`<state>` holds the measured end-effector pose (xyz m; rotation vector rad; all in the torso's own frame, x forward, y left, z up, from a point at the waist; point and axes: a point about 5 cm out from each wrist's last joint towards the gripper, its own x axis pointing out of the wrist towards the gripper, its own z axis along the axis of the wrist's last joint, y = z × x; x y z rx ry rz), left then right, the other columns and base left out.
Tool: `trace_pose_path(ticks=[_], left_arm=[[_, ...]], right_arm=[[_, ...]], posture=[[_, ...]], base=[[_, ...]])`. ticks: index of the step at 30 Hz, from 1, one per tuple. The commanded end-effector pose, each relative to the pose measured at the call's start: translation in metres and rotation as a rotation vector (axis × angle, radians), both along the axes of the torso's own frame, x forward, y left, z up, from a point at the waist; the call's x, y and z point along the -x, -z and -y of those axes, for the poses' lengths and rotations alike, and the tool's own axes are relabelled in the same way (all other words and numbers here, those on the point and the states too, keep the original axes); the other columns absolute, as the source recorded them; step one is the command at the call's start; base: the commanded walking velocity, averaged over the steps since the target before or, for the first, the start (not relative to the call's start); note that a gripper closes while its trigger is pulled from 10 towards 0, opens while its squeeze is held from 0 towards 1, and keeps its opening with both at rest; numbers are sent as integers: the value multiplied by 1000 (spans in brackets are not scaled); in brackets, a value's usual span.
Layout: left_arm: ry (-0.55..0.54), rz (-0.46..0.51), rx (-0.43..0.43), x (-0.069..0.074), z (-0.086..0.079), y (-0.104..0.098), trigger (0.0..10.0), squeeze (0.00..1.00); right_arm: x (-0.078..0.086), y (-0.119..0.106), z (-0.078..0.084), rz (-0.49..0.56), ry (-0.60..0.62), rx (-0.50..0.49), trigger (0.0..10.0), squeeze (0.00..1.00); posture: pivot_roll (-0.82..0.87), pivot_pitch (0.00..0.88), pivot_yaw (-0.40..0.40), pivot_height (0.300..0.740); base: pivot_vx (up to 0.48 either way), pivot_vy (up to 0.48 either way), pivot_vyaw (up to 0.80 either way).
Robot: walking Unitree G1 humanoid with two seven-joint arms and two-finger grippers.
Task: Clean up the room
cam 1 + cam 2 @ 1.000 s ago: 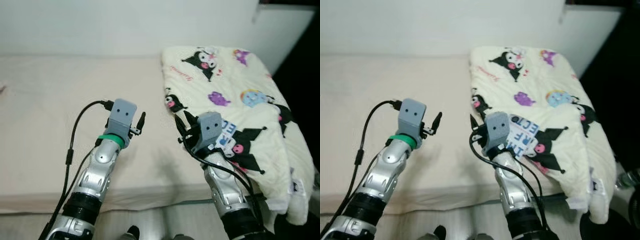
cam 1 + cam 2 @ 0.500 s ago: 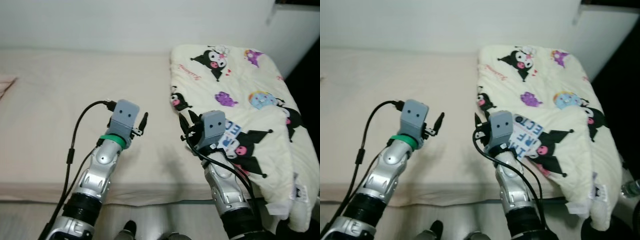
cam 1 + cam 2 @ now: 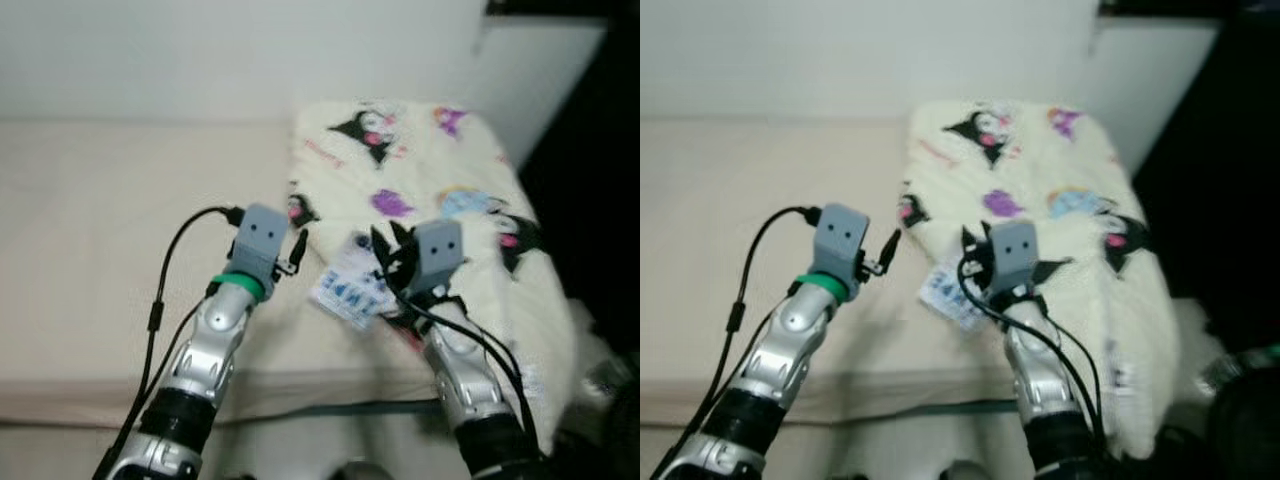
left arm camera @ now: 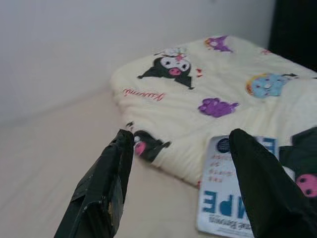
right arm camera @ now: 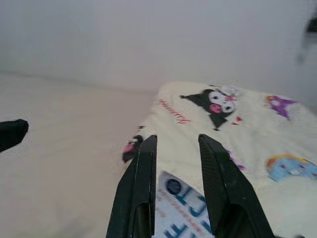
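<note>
1. The bed (image 3: 90, 220) is taking up the left and middle of the left eye view, its beige sheet lying bare, so nothing there seems to be calling for tidying.
2. The left gripper (image 3: 296, 250) is hovering at frame centre, just left of the blanket's near corner; in the left wrist view its fingers (image 4: 106, 186) are standing well apart with nothing between them, probably readying to pinch fabric.
3. The blanket (image 3: 420, 180), cream with cartoon prints, is lying folded in the upper right of the frame, draping over the bed's right end; it looks like the thing being tidied.
4. A white and blue book is lying at the blanket's near edge, centre frame, between the two grippers.
5. The right gripper (image 5: 176, 173) is pointing over that book, fingers slightly apart and holding nothing, seemingly lining up on the same edge.
</note>
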<state>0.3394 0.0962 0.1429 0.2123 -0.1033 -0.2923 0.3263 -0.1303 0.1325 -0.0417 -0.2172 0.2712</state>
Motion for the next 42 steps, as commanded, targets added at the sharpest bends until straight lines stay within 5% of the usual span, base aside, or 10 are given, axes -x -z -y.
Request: trace_pose_path(ticks=[1,17,25,42], left_arm=[[-24,-28,-16,0,-6,6,10000,0],[-44,-43,-38,0,-8,11,10000,0],[-48,-54,-44,4,-10,17,10000,0],[-61,-44,-43,13,-15,19,10000,0]], right_arm=[[2,5,-6,-19,-20,-9,10000,0],[0,12,4,-58,68,-4,10000,0],[1,18,15,-91,135,-81,10000,0],[2,17,16,-91,124,-76,10000,0]], posture=[[-130,54,42,723],[-130,64,42,723],[-133,77,39,683],[-130,100,24,618]], base=[[0,0,0],[0,0,0],[0,0,0],[0,0,0]])
